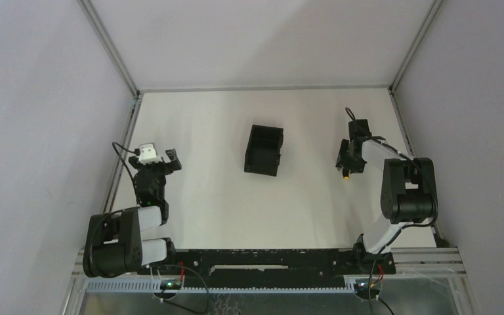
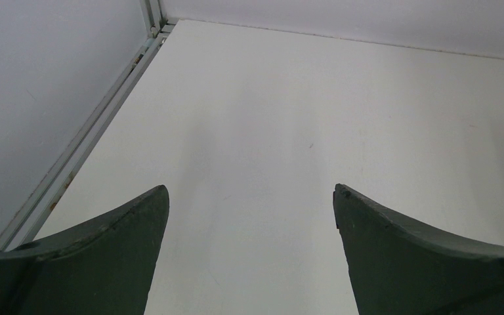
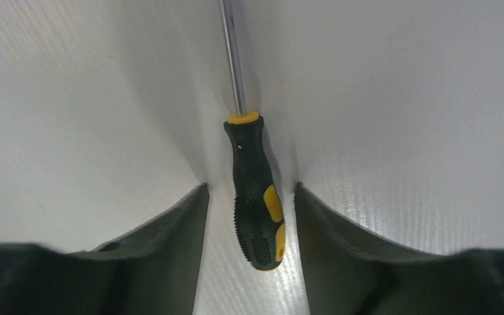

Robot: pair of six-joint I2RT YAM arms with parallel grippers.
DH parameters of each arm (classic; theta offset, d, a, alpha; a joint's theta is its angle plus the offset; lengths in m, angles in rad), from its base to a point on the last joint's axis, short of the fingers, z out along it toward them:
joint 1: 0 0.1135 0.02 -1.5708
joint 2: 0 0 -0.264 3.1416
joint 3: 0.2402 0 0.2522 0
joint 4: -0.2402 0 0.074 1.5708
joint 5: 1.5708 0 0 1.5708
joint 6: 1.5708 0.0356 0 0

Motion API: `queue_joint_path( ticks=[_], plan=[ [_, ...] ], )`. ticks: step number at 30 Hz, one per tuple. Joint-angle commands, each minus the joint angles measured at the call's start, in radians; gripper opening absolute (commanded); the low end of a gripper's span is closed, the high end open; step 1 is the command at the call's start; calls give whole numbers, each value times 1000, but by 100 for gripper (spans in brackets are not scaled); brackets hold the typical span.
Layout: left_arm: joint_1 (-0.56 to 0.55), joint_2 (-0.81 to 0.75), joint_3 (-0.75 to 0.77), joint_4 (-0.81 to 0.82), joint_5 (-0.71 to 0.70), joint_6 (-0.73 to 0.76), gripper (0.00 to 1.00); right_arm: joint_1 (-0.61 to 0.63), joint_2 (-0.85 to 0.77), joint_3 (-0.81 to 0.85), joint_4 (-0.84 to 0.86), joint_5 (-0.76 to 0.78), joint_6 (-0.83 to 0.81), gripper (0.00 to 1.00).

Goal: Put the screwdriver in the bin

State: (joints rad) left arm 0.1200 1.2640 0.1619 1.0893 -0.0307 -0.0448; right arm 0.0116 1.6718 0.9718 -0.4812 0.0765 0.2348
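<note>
The screwdriver (image 3: 257, 216) lies flat on the white table, black handle with yellow patches, thin metal shaft pointing away from the wrist camera. My right gripper (image 3: 250, 188) is open and low over it, one finger on each side of the handle with a small gap on both sides. In the top view the right gripper (image 1: 346, 156) is at the right, and only the screwdriver's yellow end (image 1: 346, 176) shows below it. The black bin (image 1: 263, 149) stands open-topped at the table's middle, to the left of the right gripper. My left gripper (image 1: 168, 157) is open and empty at the far left.
The left wrist view shows the left gripper (image 2: 251, 190) above bare white table, with the metal frame rail (image 2: 98, 121) and the wall on its left. Walls enclose the table on three sides.
</note>
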Motion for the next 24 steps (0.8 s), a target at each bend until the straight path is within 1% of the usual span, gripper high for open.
queue_joint_path(
  ticks=[1,2,4,5,7,10,12,16,20,24],
  plan=[
    [-5,-6,2,22,-8,8,100,-4,16,34,-31,-2,17,36],
    [-5,-6,2,22,-8,9,100,-4,10,35,-33,0,19,27],
    [-5,-6,3,22,-8,8,100,-4,-21,48,-48,13,18,16],
    [-5,-6,3,22,-8,9,100,-4,-41,62,-62,20,14,12],
    [-5,-6,3,22,-8,8,100,-4,-81,93,-99,29,5,10],
    [-5,-6,3,22,-8,8,100,3,-176,143,-150,19,-12,10],
    [-5,-6,4,22,-8,9,100,29,-220,182,-185,14,-12,10],
    [-5,-7,3,22,-8,8,100,156,-258,278,-277,1,32,12],
    [-5,-5,3,22,-8,9,100,315,-230,385,-310,8,73,14],
    [-5,-6,2,21,-8,9,100,476,-116,526,-330,48,107,14]
  ],
)
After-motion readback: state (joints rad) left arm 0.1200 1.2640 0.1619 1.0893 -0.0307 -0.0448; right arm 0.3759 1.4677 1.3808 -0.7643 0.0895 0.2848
